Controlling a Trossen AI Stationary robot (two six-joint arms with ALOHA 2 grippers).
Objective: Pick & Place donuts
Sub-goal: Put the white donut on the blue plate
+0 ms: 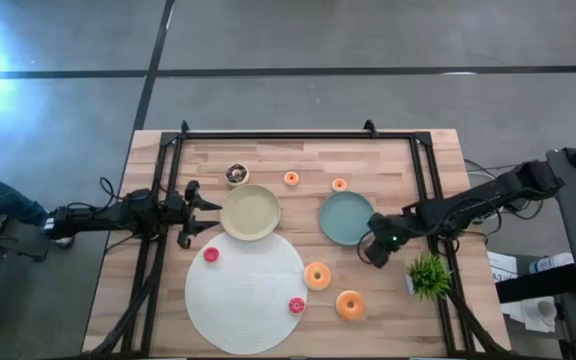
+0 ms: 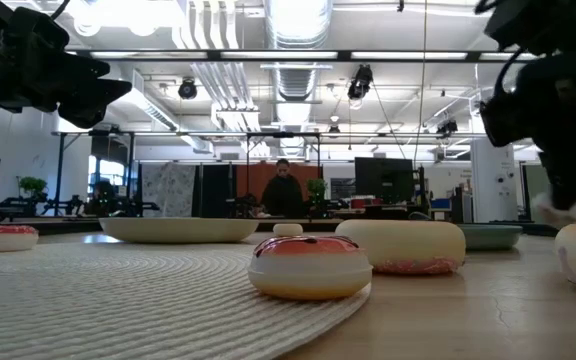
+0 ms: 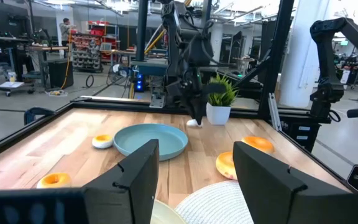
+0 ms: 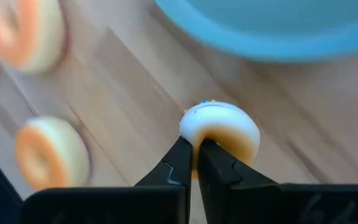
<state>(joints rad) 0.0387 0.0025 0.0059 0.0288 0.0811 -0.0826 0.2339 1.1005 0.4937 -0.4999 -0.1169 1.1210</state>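
- The right gripper (image 4: 194,163) is pinched on a white-iced donut (image 4: 221,129), its two fingers nearly meeting through one side of the ring, one inside the hole and one outside.
- In the high view the right gripper (image 1: 379,247) sits just off the teal plate (image 1: 346,217) at about the plate's 4 o'clock, so the held donut is beside the plate, not in it. Whether it touches the table cannot be told.
- The donut looks like a light, stiff toy with a smooth glazed top; my guess is it could swivel in so narrow a pinch. Taking the ring wall across the hole, as here, seems the surest hold.
- The right arm reaches in from 3 o'clock, stretched low toward the table's middle, wrist tipped down over the wood.
- Other donuts lie loose: two orange ones (image 1: 317,276) (image 1: 350,304) near the white mat (image 1: 246,292), two pink on the mat (image 1: 211,255) (image 1: 296,306), two small orange ones at 12 o'clock (image 1: 291,179) (image 1: 339,185), and a dark brown one (image 1: 236,175) beside the beige plate (image 1: 250,212).
- The left gripper (image 1: 200,216) waits at 9 o'clock beside the beige plate, fingers spread and empty.
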